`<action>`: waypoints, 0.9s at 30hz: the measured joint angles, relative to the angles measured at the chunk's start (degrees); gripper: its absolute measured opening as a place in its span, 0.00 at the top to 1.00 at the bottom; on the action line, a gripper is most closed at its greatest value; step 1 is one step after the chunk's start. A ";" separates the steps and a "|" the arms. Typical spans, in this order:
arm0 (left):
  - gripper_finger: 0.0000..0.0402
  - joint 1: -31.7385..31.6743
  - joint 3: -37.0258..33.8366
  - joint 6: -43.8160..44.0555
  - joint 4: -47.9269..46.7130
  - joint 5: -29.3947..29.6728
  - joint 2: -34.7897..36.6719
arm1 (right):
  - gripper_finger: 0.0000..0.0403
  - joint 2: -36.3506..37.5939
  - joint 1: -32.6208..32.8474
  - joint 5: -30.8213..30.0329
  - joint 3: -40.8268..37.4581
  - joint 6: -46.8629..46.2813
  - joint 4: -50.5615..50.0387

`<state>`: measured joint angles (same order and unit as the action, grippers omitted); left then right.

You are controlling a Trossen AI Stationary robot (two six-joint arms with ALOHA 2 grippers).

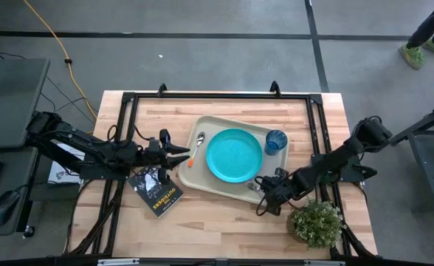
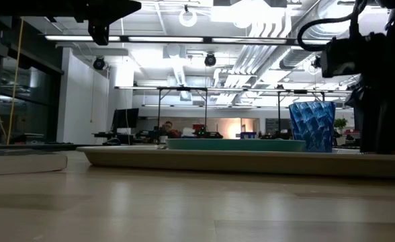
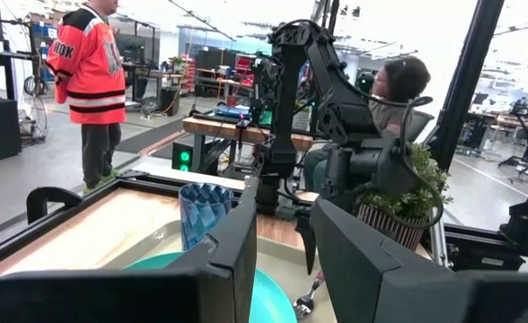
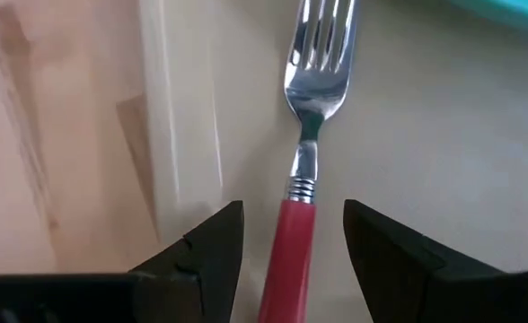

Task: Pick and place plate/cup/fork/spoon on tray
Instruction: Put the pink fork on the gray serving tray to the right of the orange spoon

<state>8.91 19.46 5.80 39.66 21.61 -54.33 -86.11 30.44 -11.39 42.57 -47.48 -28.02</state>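
The beige tray [image 1: 202,177] lies mid-table. On it rest the teal plate [image 1: 234,155], the blue cup [image 1: 275,141] upright at its far right corner, and the orange-handled spoon [image 1: 196,150] flat by its left rim. The red-handled fork [image 4: 316,99] lies flat on the tray floor at the near right corner. My right gripper [image 1: 264,196] is open low over it, one finger on each side of the red handle [image 4: 286,260], a gap showing on both sides. My left gripper [image 1: 181,154] is open at the tray's left rim, just left of the spoon's handle.
A dark book [image 1: 156,191] lies on the table left of the tray's near corner. A potted plant [image 1: 317,222] stands at the near right, close to my right arm. Black rails [image 1: 217,94] frame the table. People stand and sit beyond the table's right side [image 3: 89,72].
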 joint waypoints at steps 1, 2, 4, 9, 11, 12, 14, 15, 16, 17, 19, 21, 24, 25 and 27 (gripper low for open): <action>0.76 0.00 0.00 0.00 0.01 0.00 0.00 | 0.54 -0.31 -0.02 -0.03 0.00 0.15 -0.04; 0.76 0.00 0.00 0.00 0.02 0.00 0.00 | 0.54 -0.60 -0.04 -0.07 0.00 0.55 -0.12; 0.76 0.00 0.00 0.02 0.02 0.00 0.00 | 0.54 -1.02 -0.04 -0.11 0.00 1.33 -0.16; 0.76 0.00 0.00 0.01 0.02 0.00 0.00 | 0.55 -1.76 -0.04 0.07 0.02 1.46 -0.31; 0.76 0.00 0.00 0.00 0.02 0.00 0.00 | 0.57 -1.76 -0.04 -0.06 0.04 1.48 -0.36; 0.76 0.00 0.00 0.02 0.02 0.00 0.00 | 0.58 -1.76 -0.04 -0.26 0.04 1.51 -0.41; 0.76 0.00 0.00 0.00 0.02 0.01 0.00 | 0.64 -1.76 -0.04 -0.43 0.05 2.47 -0.43; 0.76 0.00 0.00 0.02 0.02 0.00 0.00 | 0.67 -1.76 -0.04 -0.44 0.07 2.94 -0.44; 0.76 0.00 0.00 0.02 0.02 0.00 0.00 | 0.71 -1.76 -0.04 -0.43 0.07 3.59 -0.50; 0.76 0.00 0.00 0.01 0.02 0.01 0.00 | 0.76 -1.76 -0.04 -0.42 0.07 4.25 -0.66; 0.76 0.00 0.00 0.00 0.02 0.00 0.00 | 0.86 -1.69 -0.04 -0.10 0.11 5.19 -1.56; 0.76 0.00 0.00 0.00 0.02 0.00 0.00 | 0.93 -1.43 -0.07 0.80 0.28 5.92 -2.21; 0.76 0.00 0.00 0.00 0.02 0.00 0.00 | 0.93 -0.41 -0.07 2.66 0.22 6.40 -3.39; 0.76 0.00 0.00 0.02 0.02 0.00 0.00 | 0.91 0.13 -0.04 3.32 0.23 6.42 -3.58; 0.76 0.00 0.00 0.00 0.02 0.00 0.00 | 0.89 1.43 -0.02 3.51 1.06 6.58 -5.41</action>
<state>8.91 19.46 5.80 39.68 21.61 -54.33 -84.68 30.41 -7.88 43.62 -40.90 -33.43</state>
